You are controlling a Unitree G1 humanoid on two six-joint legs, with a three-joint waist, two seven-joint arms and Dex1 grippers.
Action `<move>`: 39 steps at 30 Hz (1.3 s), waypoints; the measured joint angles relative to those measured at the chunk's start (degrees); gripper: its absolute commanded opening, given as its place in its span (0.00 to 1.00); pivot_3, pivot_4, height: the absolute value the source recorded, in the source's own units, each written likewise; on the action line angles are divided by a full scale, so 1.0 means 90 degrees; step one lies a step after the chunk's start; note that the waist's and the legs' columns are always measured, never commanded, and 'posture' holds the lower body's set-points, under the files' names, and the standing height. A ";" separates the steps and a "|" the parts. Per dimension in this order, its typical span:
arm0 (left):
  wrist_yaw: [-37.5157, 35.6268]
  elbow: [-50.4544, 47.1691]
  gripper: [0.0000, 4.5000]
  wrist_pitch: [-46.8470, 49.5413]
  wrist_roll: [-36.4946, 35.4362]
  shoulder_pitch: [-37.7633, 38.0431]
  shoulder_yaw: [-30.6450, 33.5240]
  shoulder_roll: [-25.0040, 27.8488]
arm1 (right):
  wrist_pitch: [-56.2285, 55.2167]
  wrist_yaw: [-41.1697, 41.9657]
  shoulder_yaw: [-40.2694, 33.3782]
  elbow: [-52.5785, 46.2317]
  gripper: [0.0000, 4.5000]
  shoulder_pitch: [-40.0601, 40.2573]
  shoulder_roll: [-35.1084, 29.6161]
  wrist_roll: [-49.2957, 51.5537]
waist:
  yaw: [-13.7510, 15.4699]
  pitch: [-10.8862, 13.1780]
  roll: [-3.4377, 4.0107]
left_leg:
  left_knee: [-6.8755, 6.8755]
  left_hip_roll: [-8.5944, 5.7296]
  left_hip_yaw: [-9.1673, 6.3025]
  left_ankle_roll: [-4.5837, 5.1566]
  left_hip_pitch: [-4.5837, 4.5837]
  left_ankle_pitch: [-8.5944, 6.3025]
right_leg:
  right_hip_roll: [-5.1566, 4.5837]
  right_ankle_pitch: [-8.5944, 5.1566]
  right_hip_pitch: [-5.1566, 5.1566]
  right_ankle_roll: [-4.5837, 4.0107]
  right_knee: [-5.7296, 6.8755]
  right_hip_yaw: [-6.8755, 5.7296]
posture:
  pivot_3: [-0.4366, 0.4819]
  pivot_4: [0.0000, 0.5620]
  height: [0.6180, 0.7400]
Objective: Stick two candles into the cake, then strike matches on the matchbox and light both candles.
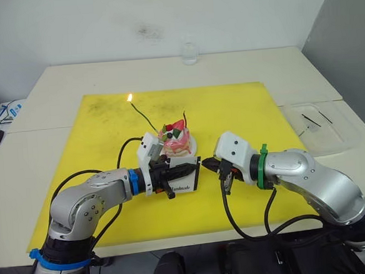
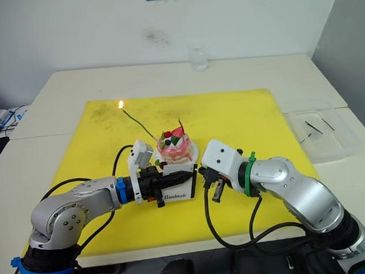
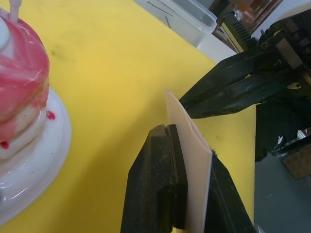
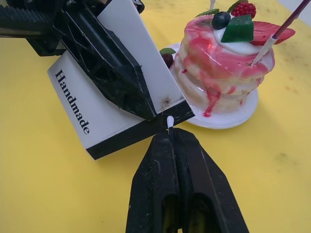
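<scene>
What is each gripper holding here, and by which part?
The left gripper clamps the matchbox across its flat faces. The right gripper pinches a match by its shaft, white tip at the black striking strip.

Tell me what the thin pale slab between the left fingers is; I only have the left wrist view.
Observer: It is the flat white rectangular matchbox printed "Handmade", clamped in the left gripper.
Reviewer: Is the right gripper carrying anything?
Observer: Yes. The right gripper is shut on a thin match, whose white tip touches the box's black striking strip.
Reviewer: Is either candle lit?
Observer: The long wavy green candle carries a flame at its tip; the dark red candle shows none.
</scene>
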 measured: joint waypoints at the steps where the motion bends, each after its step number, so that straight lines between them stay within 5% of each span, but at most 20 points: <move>1: -0.0001 0.0000 0.00 0.0000 0.0001 0.0000 0.0000 0.0000 | 0.0000 0.0000 0.0001 0.0008 0.01 0.0000 0.0007 -0.0004 | 0.0000 0.0000 0.0000 | 0.0000 0.0000 0.0000 0.0000 0.0000 0.0000 | 0.0000 0.0000 0.0000 0.0000 0.0000 0.0000 | 0.48 0.27 1.00; 9: -0.0095 -0.0010 0.00 -0.0066 0.0100 0.0008 -0.0005 0.0083 | -0.0158 -0.0367 -0.0100 0.0284 0.01 -0.0030 0.0487 -0.0230 | -0.0016 0.0000 0.0001 | 0.0000 0.0002 0.0001 0.0000 0.0003 0.0000 | 0.0002 0.0000 -0.0001 0.0000 0.0005 0.0002 | 0.48 0.27 1.00; 16: -0.0316 -0.0237 0.00 -0.0042 0.0075 0.0426 -0.0056 0.0310 | -0.0463 -0.0864 -0.1297 0.0491 0.01 -0.0332 0.0531 -0.0467 | 0.0022 0.0000 0.0001 | -0.0002 0.0000 -0.0002 0.0000 -0.0002 0.0000 | 0.0001 -0.0001 -0.0001 -0.0002 0.0000 -0.0002 | 0.48 0.27 1.00; 24: -0.0143 -0.0142 0.00 -0.0060 0.0082 0.0170 0.0040 0.0117 | 0.0054 -0.0156 -0.0888 -0.0320 0.01 0.0163 0.0274 0.0265 | 0.0003 0.0001 0.0002 | -0.0001 0.0001 -0.0002 0.0001 0.0001 0.0000 | 0.0001 -0.0001 -0.0001 -0.0002 0.0004 -0.0001 | 0.48 0.27 1.00; 39: -0.0164 -0.0063 0.00 0.0014 0.0074 0.0022 0.0040 0.0035 | -0.0234 0.0014 -0.0067 -0.0265 0.01 0.0008 -0.0172 -0.0081 | 0.0000 0.0001 0.0002 | 0.0001 0.0000 -0.0001 0.0001 0.0000 0.0000 | 0.0002 -0.0001 -0.0001 -0.0001 0.0002 -0.0002 | 0.48 0.27 1.00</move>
